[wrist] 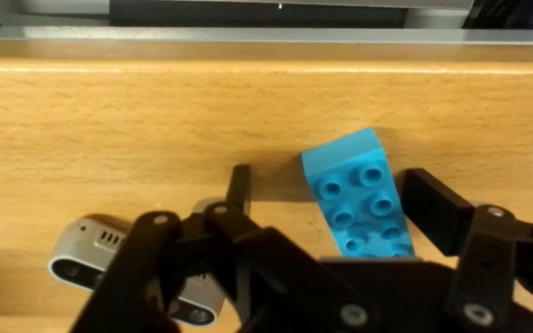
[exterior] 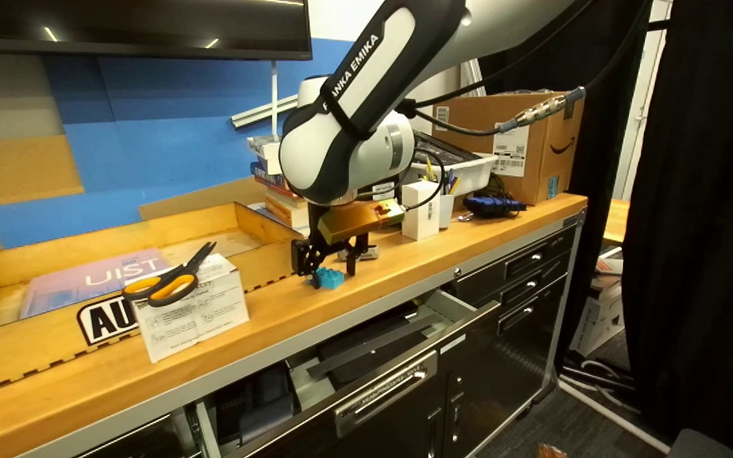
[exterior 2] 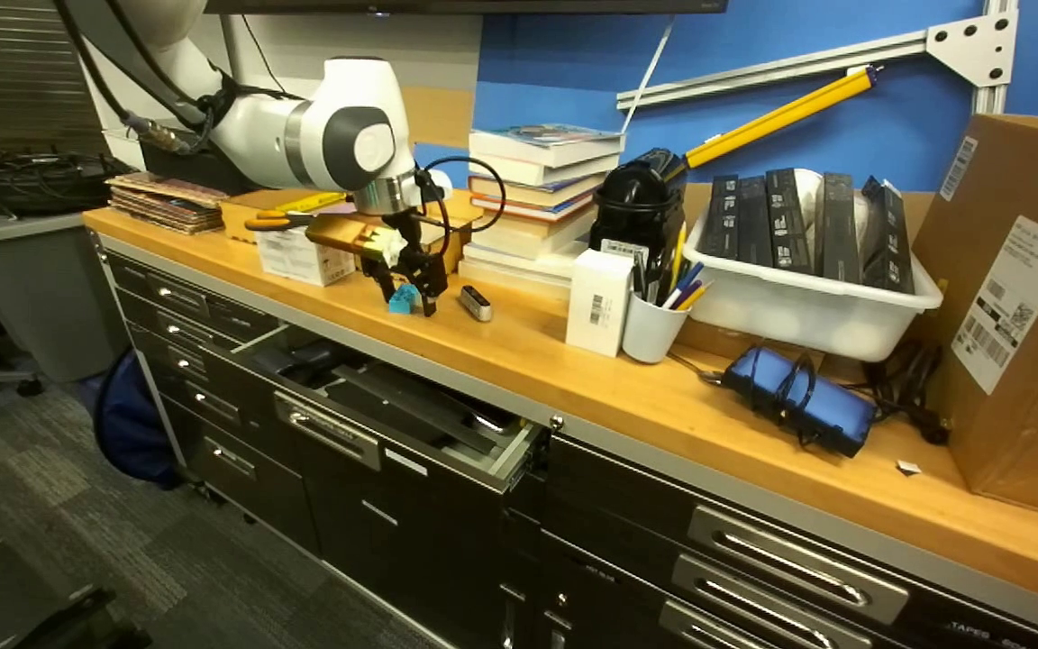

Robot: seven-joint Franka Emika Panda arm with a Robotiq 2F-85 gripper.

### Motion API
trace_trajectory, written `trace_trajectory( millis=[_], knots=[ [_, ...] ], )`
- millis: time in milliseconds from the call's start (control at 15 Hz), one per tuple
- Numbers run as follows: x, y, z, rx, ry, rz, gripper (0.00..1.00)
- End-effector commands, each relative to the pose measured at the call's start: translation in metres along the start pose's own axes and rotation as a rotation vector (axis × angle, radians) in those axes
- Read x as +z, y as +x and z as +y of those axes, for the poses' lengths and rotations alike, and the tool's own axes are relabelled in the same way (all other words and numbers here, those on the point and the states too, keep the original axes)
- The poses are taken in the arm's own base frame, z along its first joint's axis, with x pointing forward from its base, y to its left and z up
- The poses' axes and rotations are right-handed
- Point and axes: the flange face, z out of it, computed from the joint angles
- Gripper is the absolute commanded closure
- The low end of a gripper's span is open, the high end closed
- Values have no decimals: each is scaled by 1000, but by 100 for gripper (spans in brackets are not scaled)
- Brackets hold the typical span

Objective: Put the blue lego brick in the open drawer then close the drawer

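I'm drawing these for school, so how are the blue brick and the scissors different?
The brick is all blue; the scissors are black with orange handles. The brick is chunky with bumps on top; the scissors are longer, with thin blades. The brick sits on the bench; the scissors lie on a box. Neither is in the drawer.

Lego brick (wrist: 356,199) on worktop (wrist: 155,125), between claw (wrist: 333,192) fingers (wrist: 428,208); drawer (exterior: 384,395) below, in front; scissors (exterior: 183,273) on carton (exterior: 198,318).

Glare streaks the dark screen (exterior: 131,28); the hand (wrist: 330,199) looks blurred in the wrist view.
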Motion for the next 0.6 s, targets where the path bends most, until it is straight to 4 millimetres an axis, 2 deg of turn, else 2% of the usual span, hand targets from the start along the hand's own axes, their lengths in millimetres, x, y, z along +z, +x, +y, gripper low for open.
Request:
trace_trajectory(
  millis=[0,133,333,400,533],
  knots=[
    [-8,9,-9,-12,-41,33,49],
    [-16,4,-10,-5,-44,23,65],
    [-23,-16,-4,14,-60,-47,87],
    [-22,-27,1,24,-64,-92,83],
    [-18,-51,10,38,-78,-188,84]
  ],
)
